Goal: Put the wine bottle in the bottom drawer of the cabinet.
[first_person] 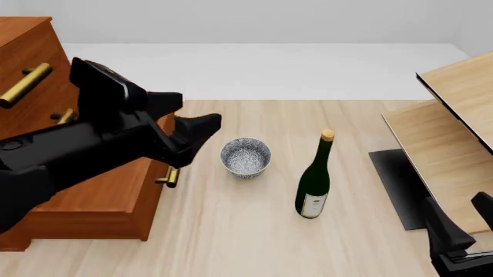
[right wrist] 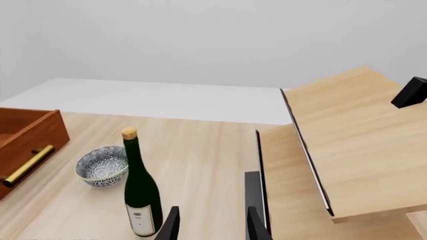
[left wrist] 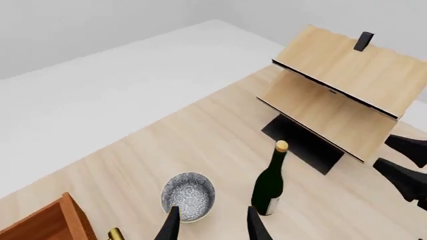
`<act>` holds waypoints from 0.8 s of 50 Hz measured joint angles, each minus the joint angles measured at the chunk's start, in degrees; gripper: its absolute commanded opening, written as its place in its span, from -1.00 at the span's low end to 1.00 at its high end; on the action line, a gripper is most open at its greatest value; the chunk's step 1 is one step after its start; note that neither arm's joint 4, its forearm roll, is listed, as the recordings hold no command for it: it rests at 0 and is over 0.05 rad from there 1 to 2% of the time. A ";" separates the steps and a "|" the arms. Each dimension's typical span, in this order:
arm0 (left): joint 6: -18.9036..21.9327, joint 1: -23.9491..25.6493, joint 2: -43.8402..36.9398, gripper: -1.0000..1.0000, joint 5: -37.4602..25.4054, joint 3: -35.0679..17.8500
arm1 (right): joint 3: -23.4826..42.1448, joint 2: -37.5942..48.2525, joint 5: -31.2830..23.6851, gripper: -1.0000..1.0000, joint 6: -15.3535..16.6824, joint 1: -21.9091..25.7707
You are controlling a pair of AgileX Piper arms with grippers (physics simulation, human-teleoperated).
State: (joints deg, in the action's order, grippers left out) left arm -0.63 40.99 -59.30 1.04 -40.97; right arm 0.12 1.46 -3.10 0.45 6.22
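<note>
The wine bottle (first_person: 314, 184) stands upright on the table, dark green with a tan cork; it also shows in both wrist views (left wrist: 270, 185) (right wrist: 140, 195). The cabinet (first_person: 23, 63) fills the left side. Its bottom drawer (first_person: 115, 196) is pulled out, brass handle (first_person: 168, 176) facing the bottle. My left gripper (first_person: 193, 115) hangs open above the drawer's front corner, well left of the bottle, holding nothing. My right gripper (first_person: 465, 222) is open and empty near the front right edge, right of the bottle. The drawer's inside is mostly hidden by my left arm.
A small speckled grey bowl (first_person: 245, 156) sits between the drawer and the bottle, close to my left gripper (left wrist: 213, 227). A pale slanted wooden structure (first_person: 454, 115) on a black base (first_person: 396, 184) stands at the right, beside my right gripper (right wrist: 213, 227).
</note>
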 measured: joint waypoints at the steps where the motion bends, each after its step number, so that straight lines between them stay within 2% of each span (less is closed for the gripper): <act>1: 0.16 0.20 -0.20 1.00 0.30 -0.13 | 0.00 0.02 0.02 1.00 0.06 0.03; 18: 3.15 5.03 -6.83 1.00 4.09 -5.27 | -0.03 0.55 0.43 1.00 0.52 0.34; 40: 4.33 9.31 -18.19 1.00 0.71 -16.55 | -0.03 0.04 -0.11 1.00 0.39 0.78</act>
State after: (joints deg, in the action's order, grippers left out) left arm 3.70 50.30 -77.49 1.76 -57.52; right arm 0.08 1.50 -3.21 0.84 7.00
